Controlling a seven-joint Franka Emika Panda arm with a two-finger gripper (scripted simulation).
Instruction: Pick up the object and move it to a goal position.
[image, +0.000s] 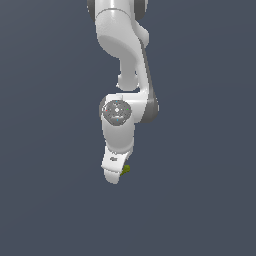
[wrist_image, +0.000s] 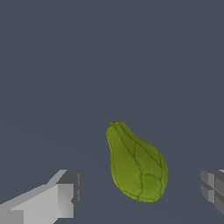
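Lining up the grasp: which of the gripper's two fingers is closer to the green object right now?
The light finger with the grey pad; the green object sits nearer it than the dark finger at the frame's edge, touching neither.

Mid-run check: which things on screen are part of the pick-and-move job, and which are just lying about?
Part of the job:
- the green object, lumpy, pear-shaped, lying between the tool's fingers but not touched by either
- the tool, jaws wide apart around it

Lying about:
- nothing else shows; only the plain dark floor in both views. No goal marker is visible.
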